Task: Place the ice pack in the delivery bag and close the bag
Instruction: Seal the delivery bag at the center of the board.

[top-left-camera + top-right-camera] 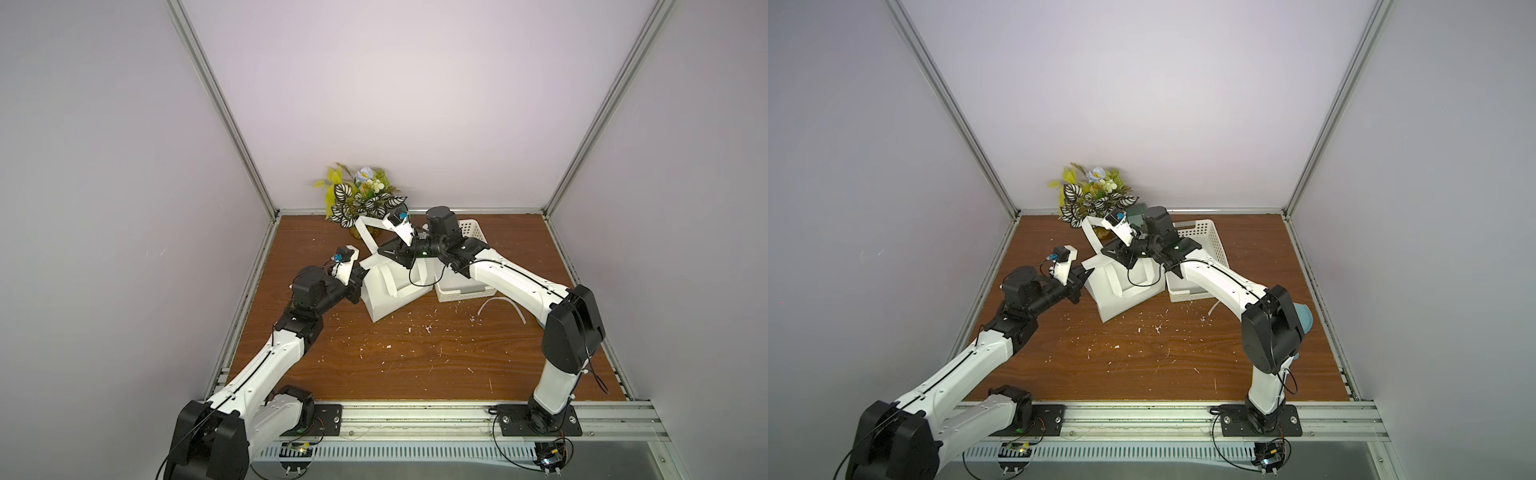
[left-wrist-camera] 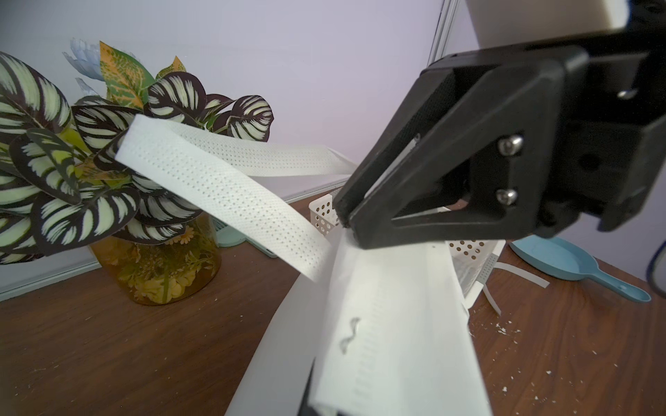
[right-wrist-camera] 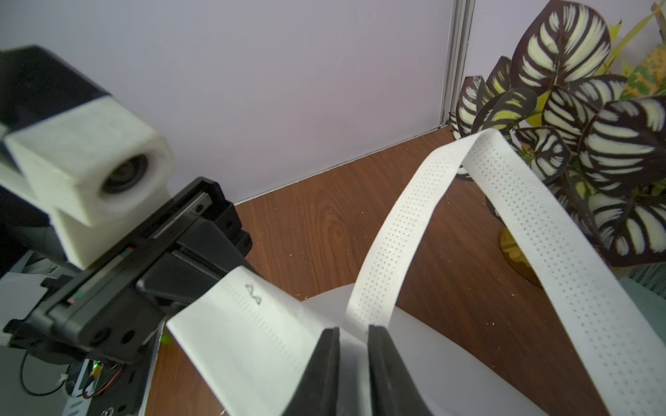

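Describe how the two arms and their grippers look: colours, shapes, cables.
The left arm and right arm have white link shells and black joint housings; a thin black cable runs along each forearm. The right gripper has black triangular open-frame fingers with silver screws. The left gripper is black too, with a white camera block above it.

Walls (image 1: 395,104): pale lilac, matte, evenly lit | plant (image 1: 365,199): against back wall | posts (image 1: 224,112): aluminium, corners either side of plant | table (image 1: 374,374): brown wood-grain, white flecks (image 1: 428,329) in front of plant | rail (image 1: 415,409): aluminium, edge opposite plant
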### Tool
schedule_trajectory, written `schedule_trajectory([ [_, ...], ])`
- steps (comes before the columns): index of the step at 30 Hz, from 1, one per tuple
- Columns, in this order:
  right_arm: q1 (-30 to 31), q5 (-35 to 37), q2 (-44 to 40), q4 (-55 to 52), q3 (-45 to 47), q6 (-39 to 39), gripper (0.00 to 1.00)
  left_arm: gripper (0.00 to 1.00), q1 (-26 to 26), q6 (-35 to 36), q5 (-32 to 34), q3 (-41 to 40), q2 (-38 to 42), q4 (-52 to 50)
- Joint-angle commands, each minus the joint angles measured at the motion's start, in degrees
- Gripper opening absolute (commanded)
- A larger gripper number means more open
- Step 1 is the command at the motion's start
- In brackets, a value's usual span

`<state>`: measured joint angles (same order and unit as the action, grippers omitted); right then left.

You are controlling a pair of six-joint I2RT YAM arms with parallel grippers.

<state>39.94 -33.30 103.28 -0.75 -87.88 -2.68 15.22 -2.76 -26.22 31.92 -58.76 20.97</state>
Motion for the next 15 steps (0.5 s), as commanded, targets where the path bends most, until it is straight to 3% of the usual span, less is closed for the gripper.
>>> schedule_trajectory([
  [1, 1.13, -0.37, -3.23, 3.06, 4.09, 1.67, 0.27, 0.02, -0.55, 0.51, -0.40, 1.09, 0.32, 1.38],
  [3, 1.51, 0.81, -4.92, 7.88, 8.13, 1.21, 0.38, 0.03, -0.58, 0.43, -0.52, 1.46, 0.10, 1.09],
  [6, 1.73, 2.41, -6.15, 12.35, 12.26, -0.40, 0.41, 0.02, -0.62, 0.55, -0.72, 1.52, -0.04, 1.28],
  [15, 3.18, 9.16, -3.44, 6.98, 10.56, -7.37, 0.57, 0.02, -0.59, 0.39, -1.95, 1.74, -0.04, 1.13],
])
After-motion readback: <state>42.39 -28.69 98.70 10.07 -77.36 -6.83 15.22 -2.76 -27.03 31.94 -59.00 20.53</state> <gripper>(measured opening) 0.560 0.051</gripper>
